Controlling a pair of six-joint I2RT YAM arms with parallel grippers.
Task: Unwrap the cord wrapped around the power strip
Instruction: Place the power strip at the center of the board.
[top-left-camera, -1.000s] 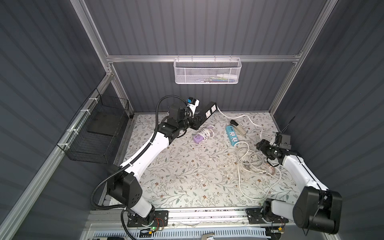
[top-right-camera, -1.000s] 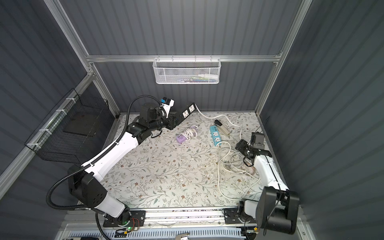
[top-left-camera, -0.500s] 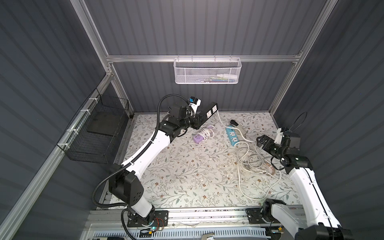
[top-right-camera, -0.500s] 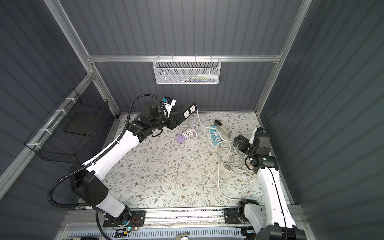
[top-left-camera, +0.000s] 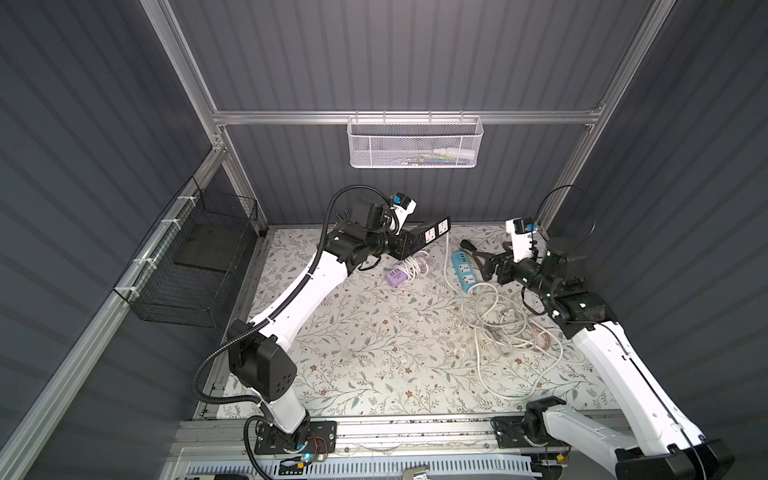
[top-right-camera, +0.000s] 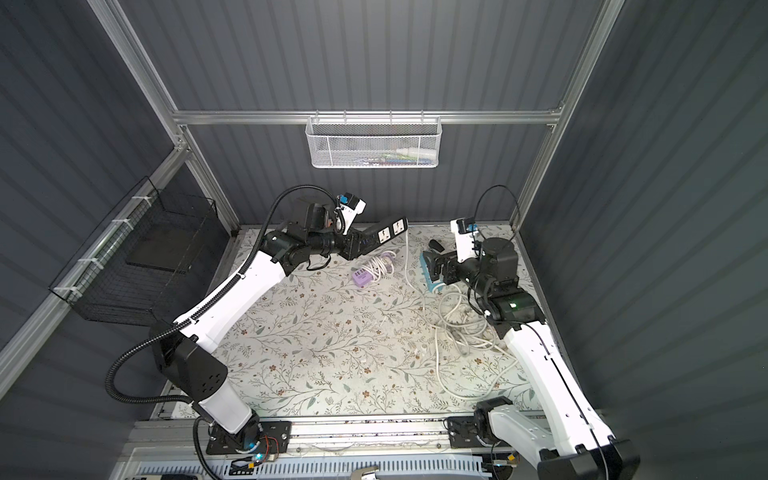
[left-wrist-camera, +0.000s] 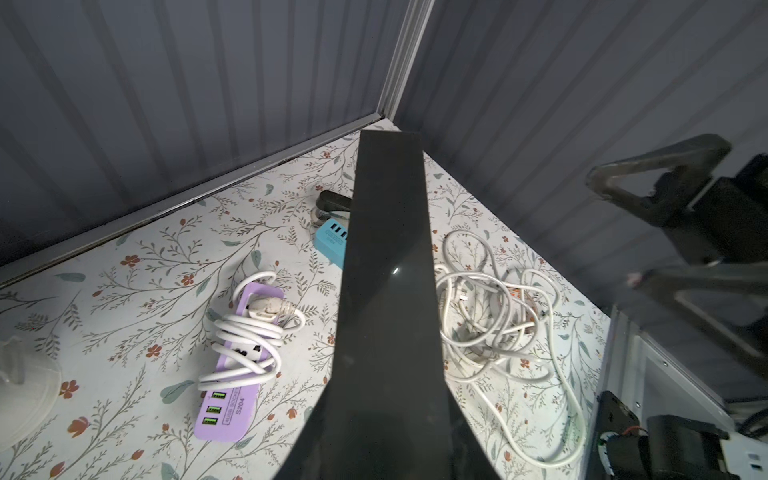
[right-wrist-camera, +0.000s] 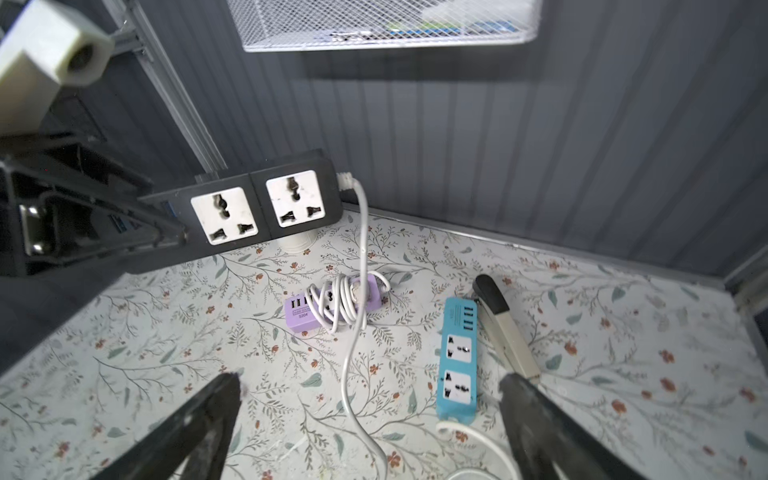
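Two robot arms converge near the back wall, upper centre in both top views. The left gripper (top-left-camera: 410, 246) is clamped on one end of a black power strip (top-left-camera: 433, 234), holding it tilted and clear of the floral mat (top-left-camera: 374, 353) with its sockets showing. From the strip's free end a white cord (top-left-camera: 447, 257) hangs loose to the mat and runs toward a tangle of cable (top-left-camera: 498, 320) at right of centre. The right gripper (top-left-camera: 484, 266) hovers with its jaws spread wide and holding nothing, above a blue power strip (top-left-camera: 465, 272) lying flat, a stapler-like tool (right-wrist-camera: 505, 332) just beside it. Between the arms, below the raised strip, lies a purple power strip (top-left-camera: 395, 277) with its own white cord wound around its middle. A white mesh basket (top-left-camera: 415, 143) hangs on the back rail, and a black wire basket (top-left-camera: 195, 266) on the left wall.
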